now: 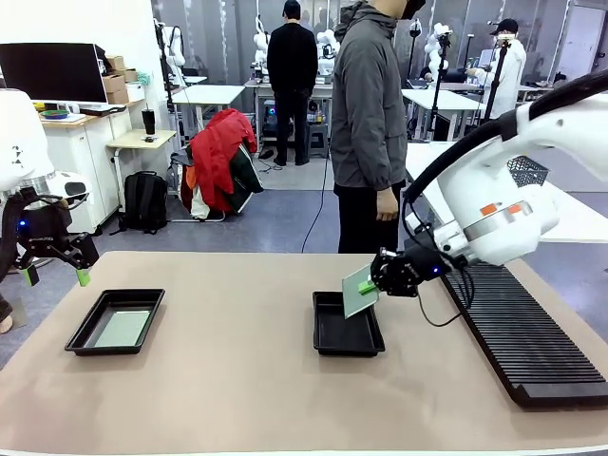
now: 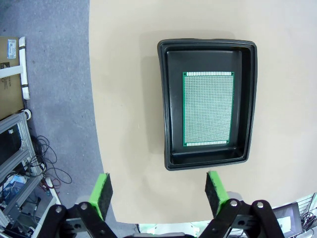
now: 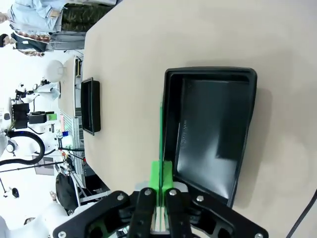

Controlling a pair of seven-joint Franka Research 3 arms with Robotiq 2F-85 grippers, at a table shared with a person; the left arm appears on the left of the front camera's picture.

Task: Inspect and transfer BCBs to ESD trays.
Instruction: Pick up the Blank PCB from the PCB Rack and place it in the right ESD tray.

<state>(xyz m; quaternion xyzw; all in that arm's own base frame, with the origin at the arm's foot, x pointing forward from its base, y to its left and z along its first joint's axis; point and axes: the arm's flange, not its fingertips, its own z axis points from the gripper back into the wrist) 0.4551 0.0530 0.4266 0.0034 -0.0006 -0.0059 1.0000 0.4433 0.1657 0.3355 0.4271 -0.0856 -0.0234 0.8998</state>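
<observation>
My right gripper is shut on one edge of a green BCB, holding it tilted over the far edge of the middle ESD tray, whose floor is bare. In the right wrist view the BCB shows edge-on between the shut fingers, beside that tray. A second BCB lies flat in the left ESD tray. My left gripper hangs open and holding nothing, above the table's left edge. Its wrist view looks down on that tray, with the board beyond the open gripper.
A long black ribbed rack lies along the table's right side. A person in a grey jacket stands at the far side, hands down. The left tray shows far off in the right wrist view. Bare tabletop lies between the trays.
</observation>
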